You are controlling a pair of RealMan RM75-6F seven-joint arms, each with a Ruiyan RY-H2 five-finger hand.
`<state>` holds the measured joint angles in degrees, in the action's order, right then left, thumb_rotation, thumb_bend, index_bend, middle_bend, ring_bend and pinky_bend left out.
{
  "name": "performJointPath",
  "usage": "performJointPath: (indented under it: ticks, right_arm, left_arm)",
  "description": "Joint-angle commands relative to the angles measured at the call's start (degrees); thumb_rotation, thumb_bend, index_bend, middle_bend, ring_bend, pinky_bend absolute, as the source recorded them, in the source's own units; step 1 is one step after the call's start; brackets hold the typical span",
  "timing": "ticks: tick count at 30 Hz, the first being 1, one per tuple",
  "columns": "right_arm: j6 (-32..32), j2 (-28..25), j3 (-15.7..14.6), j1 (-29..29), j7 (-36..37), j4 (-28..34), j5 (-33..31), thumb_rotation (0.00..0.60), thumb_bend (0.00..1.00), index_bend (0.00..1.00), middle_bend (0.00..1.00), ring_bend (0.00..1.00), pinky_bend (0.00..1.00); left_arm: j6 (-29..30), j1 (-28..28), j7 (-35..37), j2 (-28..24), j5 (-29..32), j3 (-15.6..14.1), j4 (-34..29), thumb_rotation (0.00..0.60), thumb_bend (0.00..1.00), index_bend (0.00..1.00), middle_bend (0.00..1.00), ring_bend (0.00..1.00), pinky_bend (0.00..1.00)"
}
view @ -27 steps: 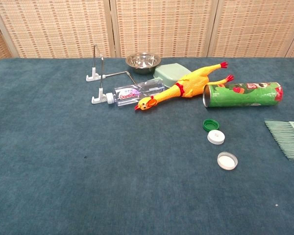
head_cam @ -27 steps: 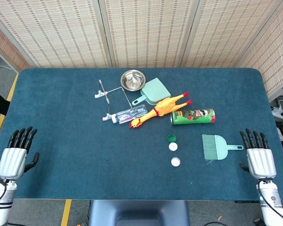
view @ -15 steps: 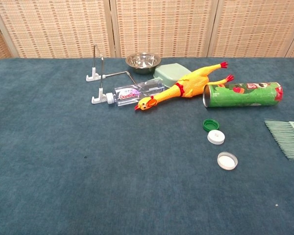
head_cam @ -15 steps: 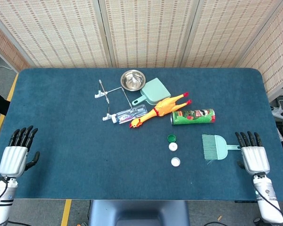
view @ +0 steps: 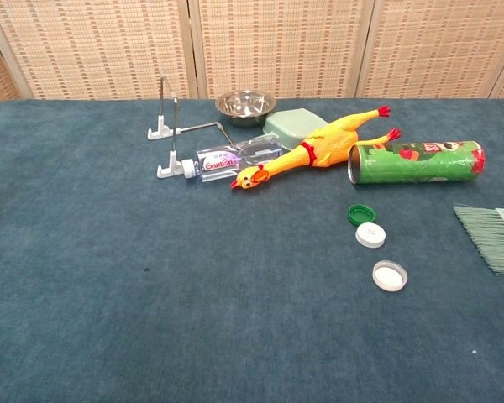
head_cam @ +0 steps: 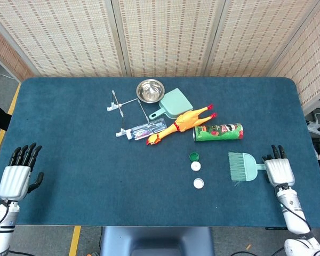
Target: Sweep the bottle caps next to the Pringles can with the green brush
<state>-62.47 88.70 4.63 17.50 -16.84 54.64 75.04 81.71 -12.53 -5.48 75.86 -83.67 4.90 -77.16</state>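
The green brush (head_cam: 244, 166) lies at the lower right of the head view, right of three bottle caps (head_cam: 196, 166) and below the Pringles can (head_cam: 218, 132). It is judged light and rigid, best gripped by its handle. The right hand (head_cam: 278, 170) is seen at that handle; whether contact is made cannot be told. The left hand (head_cam: 14, 178) is held spread, empty. The brush is cropped in the chest view.

The left hand (head_cam: 15, 178) is held above the table, back up, near the tabletop's (head_cam: 69, 138) left front edge, fingers straight and slightly apart, holding nothing. The right hand (head_cam: 278, 169) lies back up near the right edge, two fingers stretched forward, the others bent.
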Motion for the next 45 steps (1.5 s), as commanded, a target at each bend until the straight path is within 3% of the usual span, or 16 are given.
performJointPath:
  ticks: [1,11,25,38,41,45]
  right_arm:
    - [1.4,2.0,-0.1,0.9,1.5,-2.8,0.2,0.600,0.23,0.43,0.39,0.05,0.00]
    - [3.1,3.8,0.4,2.1,2.2,-5.7,-0.1,0.600,0.23,0.43,0.39,0.06,0.00]
    - [3.7,3.8,0.9,2.7,0.9,-4.5,-0.8,0.600,0.26,0.45,0.40,0.07,0.00]
    - [5.0,4.2,1.2,3.0,-0.4,-4.7,-2.1,0.600,0.27,0.54,0.47,0.13,0.00]
    - [5.3,4.3,1.1,3.0,-0.7,-4.7,-2.4,0.600,0.31,0.58,0.51,0.16,0.00]
    - [6.0,4.6,1.2,3.2,-0.2,-4.8,-2.7,0.600,0.45,0.68,0.60,0.25,0.01]
  left_arm:
    - [-0.3,0.0,0.0,0.1,0.3,0.0,0.2,0.600,0.42,0.00,0.00,0.00,0.06]
    - [-0.8,-0.2,0.2,-0.2,0.5,0.1,0.1,0.600,0.42,0.00,0.00,0.00,0.06]
    - [-1.2,-0.5,-0.1,-0.4,1.0,0.3,-0.3,0.600,0.43,0.00,0.00,0.00,0.06]
    - [-1.1,-0.2,0.1,-0.3,0.9,0.0,0.2,0.600,0.44,0.00,0.00,0.00,0.06]
    - [-1.1,-0.2,0.1,-0.3,0.9,0.0,0.1,0.600,0.44,0.00,0.00,0.00,0.06]
    - [-1.3,-0.2,-0.1,-0.3,1.1,0.0,0.1,0.600,0.44,0.00,0.00,0.00,0.06]
